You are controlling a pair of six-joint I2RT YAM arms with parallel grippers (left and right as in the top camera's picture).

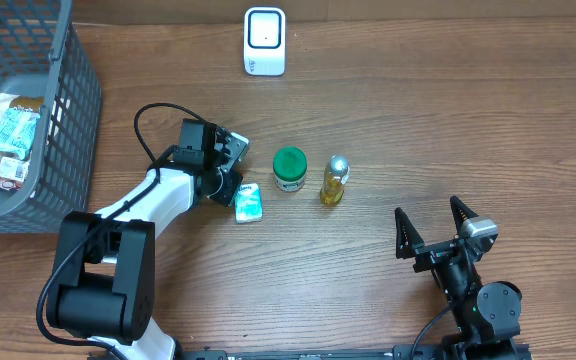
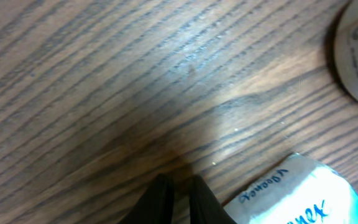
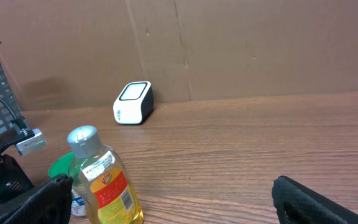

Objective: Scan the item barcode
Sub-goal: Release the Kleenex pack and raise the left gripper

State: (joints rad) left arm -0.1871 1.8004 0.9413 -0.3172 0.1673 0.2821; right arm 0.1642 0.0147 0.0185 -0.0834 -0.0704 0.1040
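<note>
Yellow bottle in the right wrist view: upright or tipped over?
Upright. The yellow bottle stands on its base on the table, silver cap pointing up.

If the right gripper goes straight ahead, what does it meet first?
Probably nothing before the back wall: the right gripper would pass right of the bottle, over bare table.

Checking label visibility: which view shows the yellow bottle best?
Right wrist: the yellow bottle stands close, its red label facing the camera. Overhead shows only its silver cap and shoulders. Left wrist misses it.
</note>
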